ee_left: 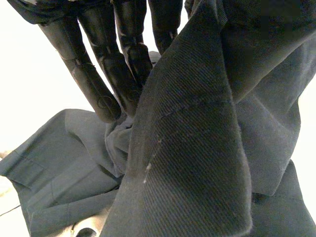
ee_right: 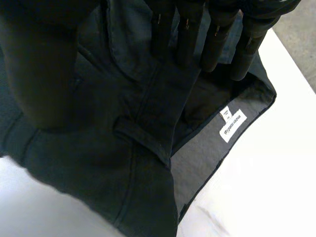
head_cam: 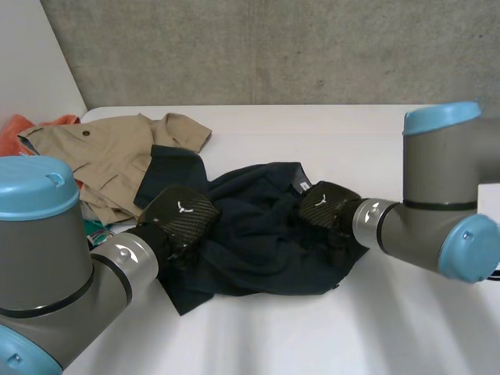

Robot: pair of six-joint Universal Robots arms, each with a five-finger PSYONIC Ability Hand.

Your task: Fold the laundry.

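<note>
A dark navy garment [head_cam: 258, 242] lies crumpled in the middle of the white table [head_cam: 351, 328]. My left hand [head_cam: 178, 215] rests on its left side. By that hand, a thick fold of the navy cloth [ee_left: 197, 148] rises up beside the fingers [ee_left: 111, 64] and is pinched there. My right hand [head_cam: 326, 205] sits on the garment's right upper edge, near the waistband. Its fingers [ee_right: 217, 44] lie straight on the cloth, above a belt loop [ee_right: 140, 138] and a white label [ee_right: 232, 123]. The thumb [ee_right: 44, 74] stands apart from them.
A beige shirt [head_cam: 117, 152] lies spread at the back left, touching the navy garment. Behind it at the table's left edge sits an orange cloth [head_cam: 23, 129]. A bit of green cloth [head_cam: 94, 230] peeks out by my left arm.
</note>
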